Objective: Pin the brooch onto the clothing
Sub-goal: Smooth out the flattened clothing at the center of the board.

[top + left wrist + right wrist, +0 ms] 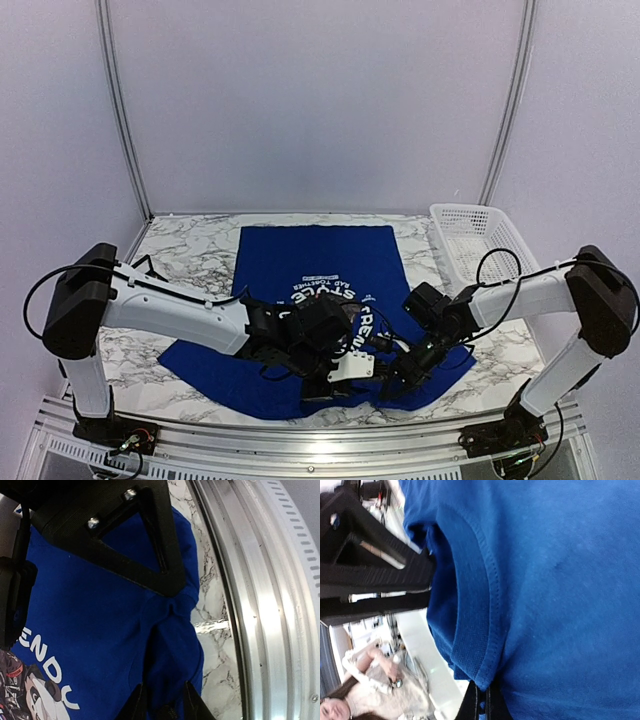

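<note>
The royal-blue T-shirt [320, 255] lies flat on the marble table, its panda graphic and white lettering [335, 292] partly under the arms. My left gripper [345, 378] is at the shirt's near edge; in the left wrist view [164, 707] its fingers are closing on a raised fold of the blue cloth [170, 650]. My right gripper [392, 378] is just to its right; in the right wrist view [487, 702] its fingers pinch the ribbed collar [475, 605]. The right gripper's black finger [150, 565] shows in the left wrist view, touching the fold. No brooch is visible.
A white plastic basket [470, 235] stands at the back right of the table. An aluminium rail [270, 605] runs along the table's near edge, close to both grippers. Marble shows on both sides of the shirt [185, 255].
</note>
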